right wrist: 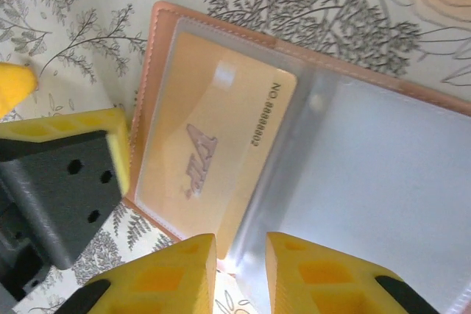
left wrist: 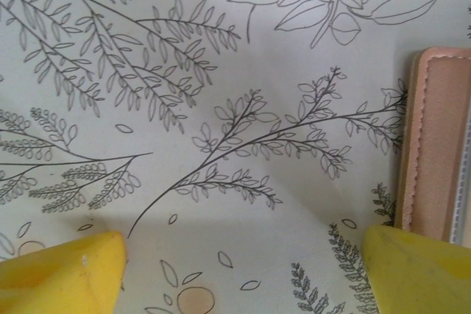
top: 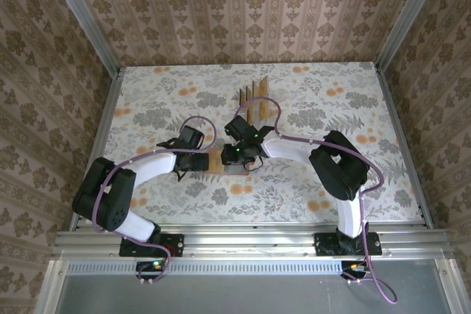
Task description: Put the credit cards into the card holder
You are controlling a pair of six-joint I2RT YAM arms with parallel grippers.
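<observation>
Both angled down, left hand (left wrist: 243, 246) spread (beside card holder (left wrist: 434, 145)), right hand (right wrist: 241, 246) barely parted over credit card (right wrist: 221, 145).

The left arm (top: 158, 163) and right arm (top: 294, 148) had white curved link shells, black joint housings and black base mounts (top: 151, 245). A purple cable (top: 197, 118) looped along each. The right tool (right wrist: 241, 248) carried yellow moulded fingers (right wrist: 309, 277) with recessed pockets.

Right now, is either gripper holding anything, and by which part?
Nothing looks held. The left gripper is open, one finger at the edge of the wallet. The right gripper is slightly apart above the end of the card, not clamping it.
</observation>
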